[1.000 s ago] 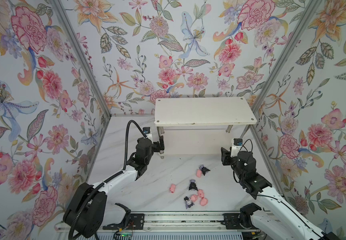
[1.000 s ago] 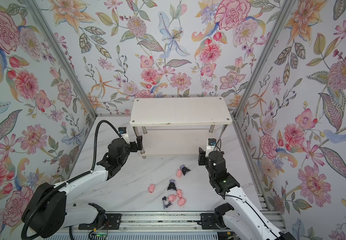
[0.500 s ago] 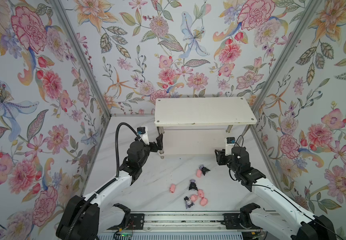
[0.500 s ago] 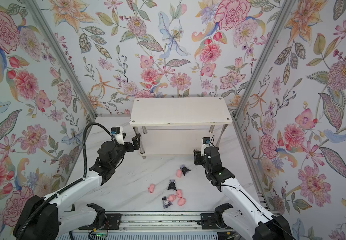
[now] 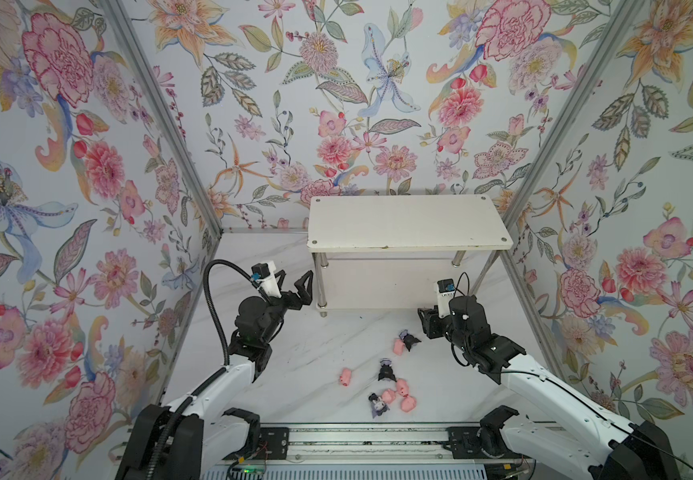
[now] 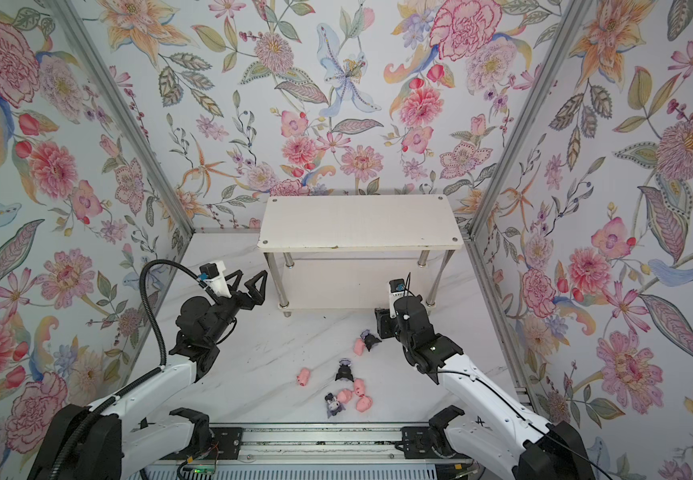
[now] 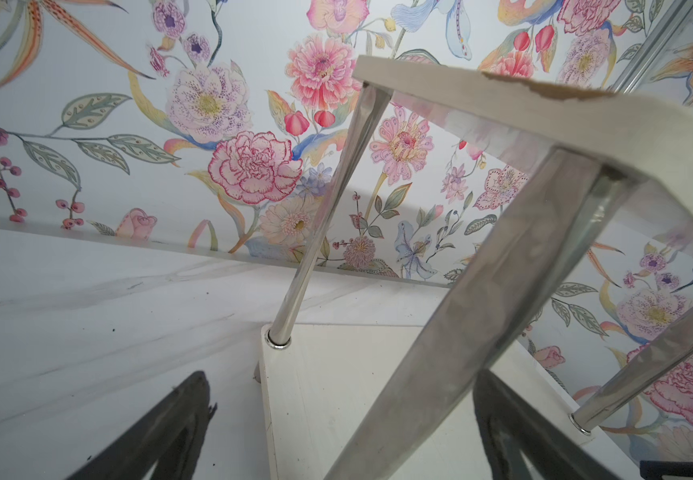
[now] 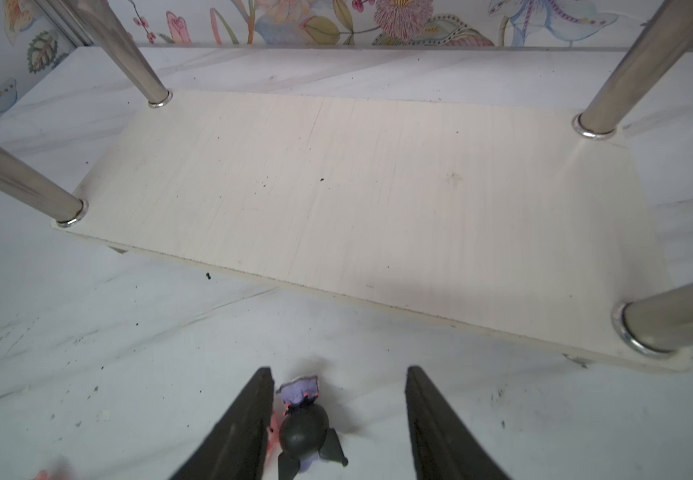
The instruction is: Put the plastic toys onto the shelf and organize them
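White two-tier shelf [image 5: 407, 222] stands at the back; the plastic toys [image 5: 392, 395] lie scattered on the marble tabletop [image 5: 294, 374] before it. Right gripper [image 8: 340, 374] — jaws spread — is above the table, short of a black-eared figurine [image 8: 303, 428]. Left gripper [image 5: 296, 277] gapes wide beside the shelf's front leg.

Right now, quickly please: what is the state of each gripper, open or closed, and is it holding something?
Left gripper: open, holding nothing.
Right gripper: open; a black and purple toy figure lies on the table away from its fingers, not gripped.
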Motion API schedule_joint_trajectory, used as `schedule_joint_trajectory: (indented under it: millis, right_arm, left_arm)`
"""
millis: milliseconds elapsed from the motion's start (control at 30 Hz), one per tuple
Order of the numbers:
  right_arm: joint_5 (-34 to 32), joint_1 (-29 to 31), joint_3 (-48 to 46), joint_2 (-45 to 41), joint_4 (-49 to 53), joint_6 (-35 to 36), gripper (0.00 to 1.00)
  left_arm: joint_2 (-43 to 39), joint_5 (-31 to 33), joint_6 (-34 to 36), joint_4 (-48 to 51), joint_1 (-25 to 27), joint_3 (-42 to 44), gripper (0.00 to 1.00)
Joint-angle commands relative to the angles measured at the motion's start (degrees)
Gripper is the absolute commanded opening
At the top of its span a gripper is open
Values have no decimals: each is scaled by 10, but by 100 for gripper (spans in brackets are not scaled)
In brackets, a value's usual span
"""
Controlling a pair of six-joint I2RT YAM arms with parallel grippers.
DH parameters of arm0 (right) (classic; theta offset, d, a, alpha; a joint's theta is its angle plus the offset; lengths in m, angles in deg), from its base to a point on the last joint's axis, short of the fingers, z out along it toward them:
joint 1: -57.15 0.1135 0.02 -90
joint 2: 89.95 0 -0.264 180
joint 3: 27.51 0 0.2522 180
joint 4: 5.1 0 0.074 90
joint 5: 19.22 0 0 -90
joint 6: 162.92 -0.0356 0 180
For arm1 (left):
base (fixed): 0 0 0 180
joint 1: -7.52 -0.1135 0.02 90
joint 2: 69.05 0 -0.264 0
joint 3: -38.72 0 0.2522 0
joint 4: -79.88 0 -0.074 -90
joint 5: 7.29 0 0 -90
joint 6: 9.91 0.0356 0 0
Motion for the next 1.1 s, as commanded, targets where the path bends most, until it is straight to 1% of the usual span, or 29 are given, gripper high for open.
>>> schedule_joint_trajectory:
  millis: [0, 67, 100, 167, 233, 300, 367, 433, 533, 567, 633, 733, 800, 867, 933, 1067]
  right_arm:
    - [-9, 26, 12, 3, 44, -6, 54]
    - [-5, 42, 5, 1, 51, -20, 55]
    - [-1, 47, 0, 0, 52, -27, 56]
    - [7, 80, -14, -4, 54, -46, 57]
    - [17, 103, -28, -2, 53, -60, 58]
    - [19, 133, -38, 3, 55, -68, 58]
    - [24, 168, -45, 12, 55, -77, 58]
    - [27, 202, -47, 20, 57, -82, 58]
    - [22, 250, -47, 27, 63, -95, 58]
    - [22, 260, -50, 25, 63, -100, 58]
    - [13, 270, -57, 19, 68, -114, 58]
    - [-10, 269, -74, -4, 87, -142, 58]
    - [-41, 263, -80, -15, 115, -163, 58]
    - [-56, 243, -87, -28, 137, -177, 60]
    - [-47, 208, -97, -37, 144, -183, 61]
    - [13, 114, -104, -43, 144, -168, 62]
  left_arm:
    - [-44, 82, 77, 105, 58, -43, 99]
    - [-65, 141, 106, 141, 110, -44, 97]
    - [-73, 166, 110, 155, 134, -42, 94]
    - [-90, 205, 107, 178, 178, -29, 86]
    - [-106, 236, 89, 193, 213, -7, 78]
    - [-117, 260, 64, 201, 247, 21, 74]
    - [-121, 282, 29, 207, 283, 54, 66]
    - [-121, 301, 1, 205, 320, 81, 61]
    - [-118, 349, -30, 210, 379, 106, 60]
    - [-116, 370, -37, 210, 399, 112, 59]
    - [-109, 394, -52, 208, 423, 120, 55]
    - [-81, 394, -72, 186, 445, 124, 52]
    - [-48, 386, -80, 162, 454, 118, 51]
    - [-1, 382, -77, 145, 464, 99, 49]
    - [46, 378, -68, 116, 474, 80, 48]
    - [127, 355, -56, 25, 483, 51, 50]
